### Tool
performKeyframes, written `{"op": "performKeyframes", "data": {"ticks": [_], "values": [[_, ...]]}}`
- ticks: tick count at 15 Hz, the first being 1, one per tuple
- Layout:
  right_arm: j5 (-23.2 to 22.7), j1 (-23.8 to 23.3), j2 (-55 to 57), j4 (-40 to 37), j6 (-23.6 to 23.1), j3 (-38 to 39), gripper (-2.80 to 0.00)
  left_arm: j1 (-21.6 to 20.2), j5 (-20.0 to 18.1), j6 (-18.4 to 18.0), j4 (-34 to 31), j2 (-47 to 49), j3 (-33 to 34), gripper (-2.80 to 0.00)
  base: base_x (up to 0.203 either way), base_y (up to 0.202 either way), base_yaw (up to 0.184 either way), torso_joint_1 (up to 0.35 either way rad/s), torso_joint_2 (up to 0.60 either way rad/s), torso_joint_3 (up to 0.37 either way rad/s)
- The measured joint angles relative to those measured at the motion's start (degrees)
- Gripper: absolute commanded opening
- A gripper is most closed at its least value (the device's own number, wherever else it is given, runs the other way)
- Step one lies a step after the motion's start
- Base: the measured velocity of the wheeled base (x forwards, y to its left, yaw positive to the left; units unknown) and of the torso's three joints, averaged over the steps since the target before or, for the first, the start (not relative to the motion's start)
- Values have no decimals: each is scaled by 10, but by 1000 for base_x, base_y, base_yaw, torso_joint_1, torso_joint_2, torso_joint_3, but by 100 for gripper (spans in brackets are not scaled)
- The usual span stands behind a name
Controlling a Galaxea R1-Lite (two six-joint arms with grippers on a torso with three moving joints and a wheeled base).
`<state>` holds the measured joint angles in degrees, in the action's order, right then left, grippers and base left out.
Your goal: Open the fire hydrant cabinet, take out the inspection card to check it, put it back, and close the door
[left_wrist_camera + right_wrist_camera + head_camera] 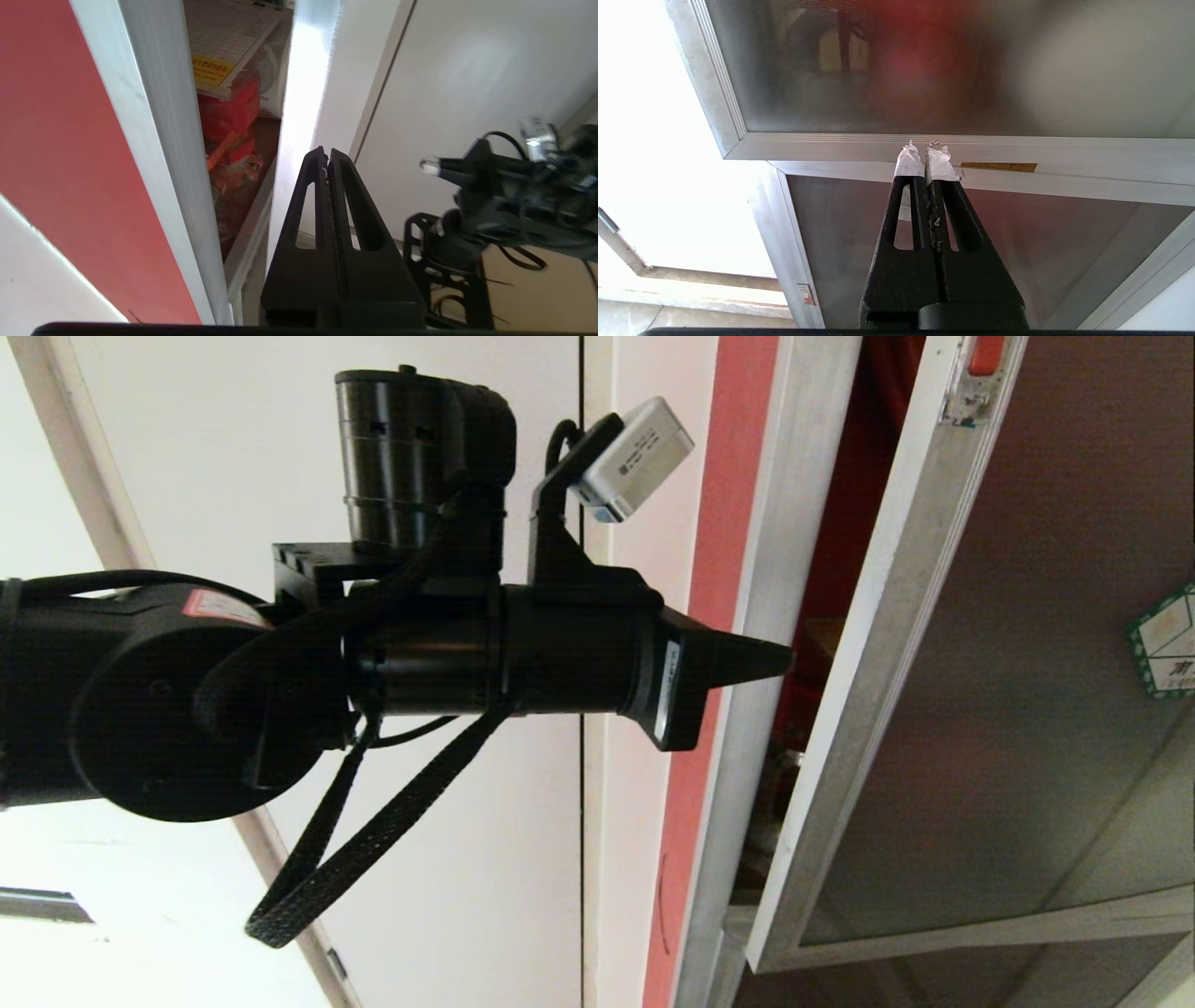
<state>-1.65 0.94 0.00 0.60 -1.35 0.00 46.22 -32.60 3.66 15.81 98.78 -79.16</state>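
The fire hydrant cabinet (758, 569) has a silver frame and a red inside. Its door (980, 728), dark glass with a hexagonal sticker (1167, 644), stands ajar. My left gripper (782, 661) is shut and empty, its tip at the gap between frame and door edge. In the left wrist view the left gripper (327, 151) points past the frame (159, 116). Inside the cabinet, the inspection card (229, 42) with its grid and yellow band lies above red gear. My right gripper (927, 156) is shut and empty, low before the door's bottom rail (1017, 147).
A red strip (709, 569) and white wall panels (448, 859) lie left of the cabinet. A smaller dark panel (1017, 242) sits below the door. My right arm (495, 196) shows in the left wrist view, off to the side of the opening.
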Motion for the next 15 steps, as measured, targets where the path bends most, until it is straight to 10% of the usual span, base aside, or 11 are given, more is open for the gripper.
{"op": "performKeyframes", "data": {"ticks": [15], "values": [[0,0,0,0,0,0,-280,33,96,-30,68,95,-65,-280,0,0,0,0,0,0]]}}
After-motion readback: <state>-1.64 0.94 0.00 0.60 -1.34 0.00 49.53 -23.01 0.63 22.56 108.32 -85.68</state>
